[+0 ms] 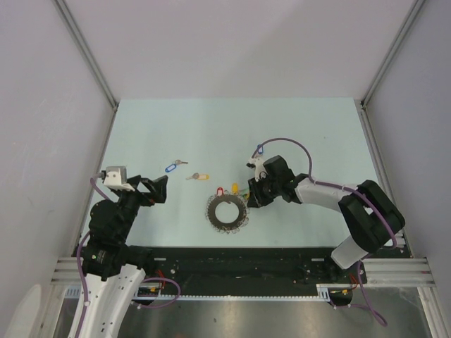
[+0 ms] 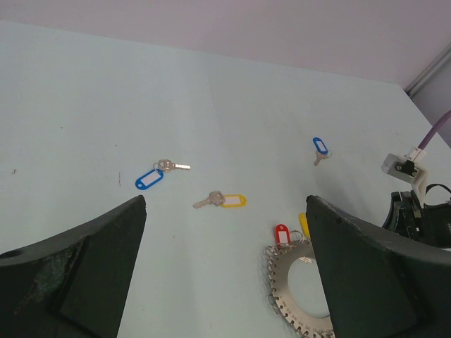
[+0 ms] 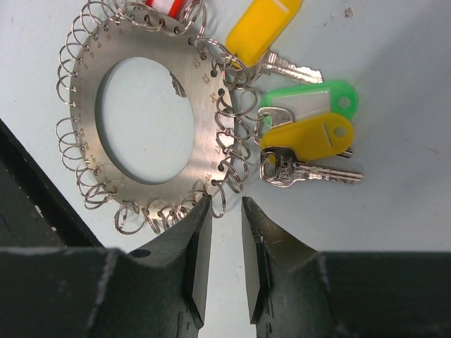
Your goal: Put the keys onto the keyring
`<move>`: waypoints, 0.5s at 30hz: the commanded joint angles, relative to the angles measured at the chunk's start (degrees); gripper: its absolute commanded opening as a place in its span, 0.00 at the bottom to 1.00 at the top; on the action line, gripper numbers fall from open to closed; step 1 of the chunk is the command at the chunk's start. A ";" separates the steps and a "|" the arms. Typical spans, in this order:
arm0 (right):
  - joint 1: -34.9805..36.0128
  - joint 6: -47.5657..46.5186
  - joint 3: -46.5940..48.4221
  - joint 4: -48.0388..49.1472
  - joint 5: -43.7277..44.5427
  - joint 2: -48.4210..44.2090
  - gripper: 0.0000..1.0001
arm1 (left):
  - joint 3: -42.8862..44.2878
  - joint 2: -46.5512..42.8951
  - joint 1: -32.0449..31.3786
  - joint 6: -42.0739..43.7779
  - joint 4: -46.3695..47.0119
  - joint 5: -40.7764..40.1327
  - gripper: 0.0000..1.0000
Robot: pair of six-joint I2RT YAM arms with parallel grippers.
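Observation:
The keyring is a flat metal disc with an open centre, edged with many small wire loops. It lies at the table's middle front and shows in the left wrist view and the right wrist view. Red, yellow and green tagged keys lie at its far edge. Loose keys lie apart: blue tag, yellow tag, another blue tag. My right gripper is low at the ring's right edge, jaws slightly apart, a small loop at its tips. My left gripper is open wide and empty, left of the ring.
Grey walls close in the table on the left, right and back. A black rail runs along the near edge between the arm bases. A purple cable loops over the right wrist. The right arm's white camera block stands right of the ring.

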 commanded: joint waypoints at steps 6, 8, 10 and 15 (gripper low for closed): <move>0.21 3.20 -0.21 0.71 0.04 1.17 0.28 | 1.55 -0.22 0.30 -0.43 1.36 1.74 1.00; 0.03 3.55 -0.30 1.50 0.48 1.26 0.28 | 1.55 -0.14 0.30 -0.43 1.36 1.74 1.00; -0.23 3.55 -0.30 2.46 1.01 1.26 0.28 | 1.55 -0.22 0.30 -0.52 1.19 1.66 1.00; -1.55 3.64 -0.30 4.23 0.40 2.31 0.28 | 1.63 -0.14 0.30 -0.43 1.36 1.74 1.00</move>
